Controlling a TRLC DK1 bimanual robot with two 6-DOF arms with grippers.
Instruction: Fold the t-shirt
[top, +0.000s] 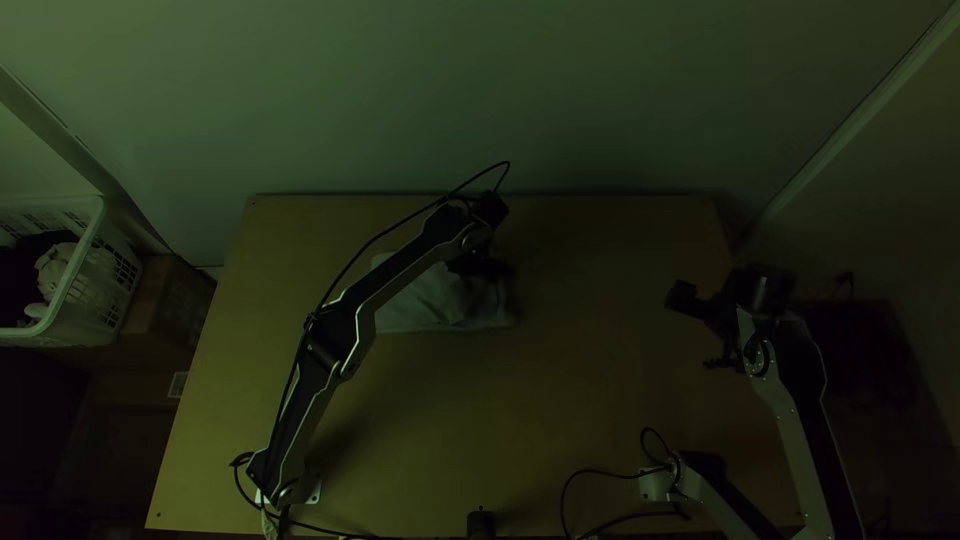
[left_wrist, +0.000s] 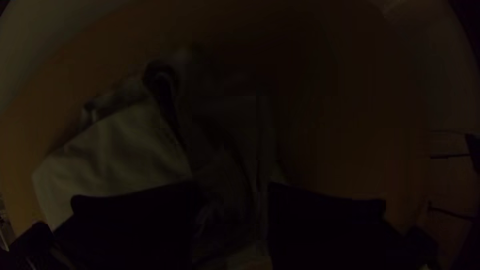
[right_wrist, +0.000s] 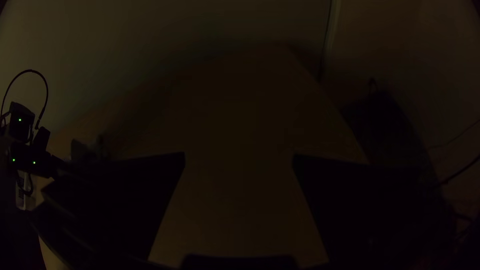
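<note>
Left gripper (left_wrist: 231, 189) spread above the t-shirt (top: 425, 298), right gripper (right_wrist: 239, 157) standing off

Dim light. Left one: fingers parted by a moderate gap, cloth visible through it, no pinch that I can see. Whether the pads brush the fabric, I can't make out. Right one: fingers well apart, nothing between them, out near the right side of the bench (top: 560, 400).

Shirt lies in a compact heap on the far half of the bench, left of the middle. One pale panel is fairly smooth; the part beneath my left gripper is rumpled. Can't count the layers.

My reading: the left sits over the rumpled end because that part needs a grip or a tidy, and its spread would suit either taking cloth or having let it go. The right is probably parked wide to leave the left arm room. Closing on several layers could drag the smooth panel askew.
</note>
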